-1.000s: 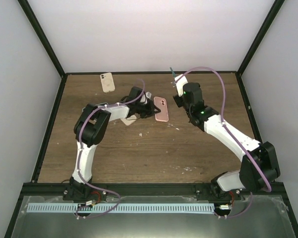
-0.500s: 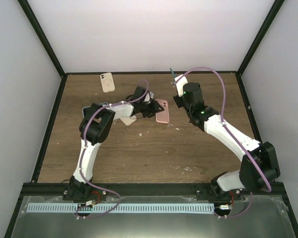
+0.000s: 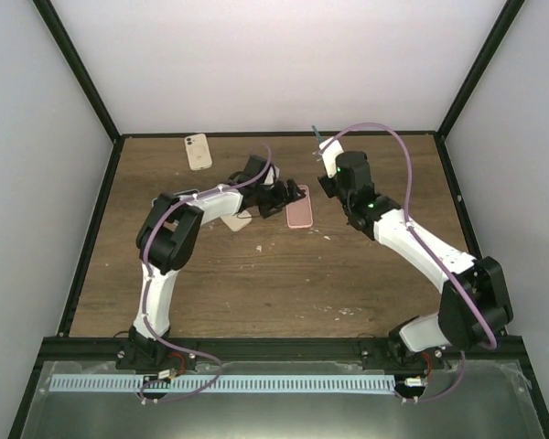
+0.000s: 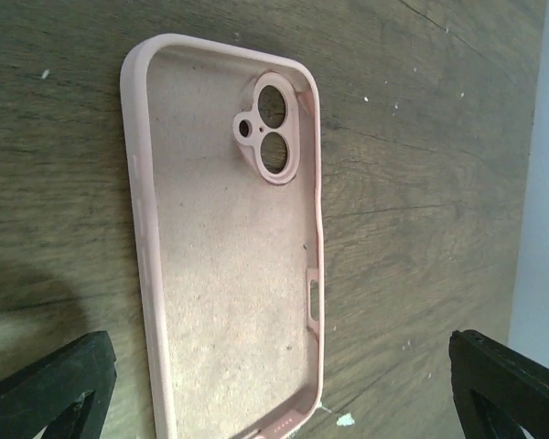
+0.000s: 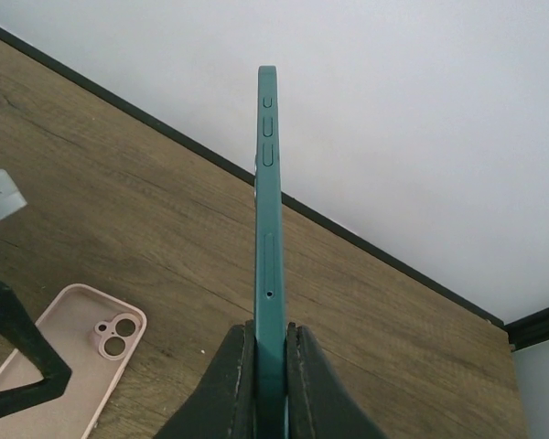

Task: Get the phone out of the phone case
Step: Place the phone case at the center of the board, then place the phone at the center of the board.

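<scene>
The dark green phone [image 5: 267, 229] is out of its case and off the tabletop [image 3: 256, 283]. It stands upright on its long edge in the right end effector [image 5: 268, 334]. The 2 black fingers [image 5: 233, 384] pinch its lower part from both flat sides, so only its thin side with the buttons faces the right wrist camera. From above, the phone [image 3: 317, 136] shows only as a thin teal sliver near the far edge of the tabletop, over the right end effector [image 3: 328, 165].

The pink phone case [image 3: 299, 207] lies flat near the middle of the tabletop with its hollow side up. Nothing is in it. Its 2 round camera holes sit at the end toward the back wall. In the left wrist view the case [image 4: 229, 247] shows its bare lining and raised rim.

The left end effector [image 4: 279, 347] is spread wide and holds nothing. 1 dark finger [image 4: 55, 384] is on each side of the case's near end. I cannot tell whether they touch it. From above, the left end effector [image 3: 284, 194] sits just beside the case's left edge.

A cream phone or case [image 3: 198, 152] lies well apart, toward the far left corner.
</scene>
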`<action>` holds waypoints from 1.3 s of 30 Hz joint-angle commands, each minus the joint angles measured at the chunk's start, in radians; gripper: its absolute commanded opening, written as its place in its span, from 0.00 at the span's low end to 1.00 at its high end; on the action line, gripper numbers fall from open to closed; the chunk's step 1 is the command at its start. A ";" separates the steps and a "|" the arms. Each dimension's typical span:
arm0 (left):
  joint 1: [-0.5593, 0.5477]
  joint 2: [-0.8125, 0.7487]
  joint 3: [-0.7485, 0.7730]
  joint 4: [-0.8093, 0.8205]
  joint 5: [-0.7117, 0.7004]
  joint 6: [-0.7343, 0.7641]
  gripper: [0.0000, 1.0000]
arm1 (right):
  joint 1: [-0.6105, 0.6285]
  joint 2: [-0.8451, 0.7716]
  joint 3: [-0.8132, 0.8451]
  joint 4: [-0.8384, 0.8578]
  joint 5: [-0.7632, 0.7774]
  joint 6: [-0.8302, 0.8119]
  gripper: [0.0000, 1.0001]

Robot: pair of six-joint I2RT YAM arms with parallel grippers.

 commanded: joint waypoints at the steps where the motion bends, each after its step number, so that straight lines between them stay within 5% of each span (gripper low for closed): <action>1: 0.016 -0.090 -0.022 -0.036 -0.023 0.030 1.00 | -0.007 0.005 0.082 0.099 0.028 -0.047 0.01; 11: 0.156 -0.327 -0.115 0.016 0.035 0.052 1.00 | 0.028 0.011 0.039 0.285 0.081 -0.253 0.01; 20: 0.317 -0.493 -0.211 0.153 0.273 -0.087 0.95 | 0.185 0.082 -0.010 0.559 0.182 -0.548 0.01; 29: 0.342 -0.645 -0.314 0.256 0.339 -0.185 0.93 | 0.328 0.178 -0.043 0.774 0.236 -0.767 0.01; 39: 0.342 -0.626 -0.318 0.264 0.339 -0.242 0.84 | 0.406 0.228 -0.078 0.933 0.253 -0.894 0.01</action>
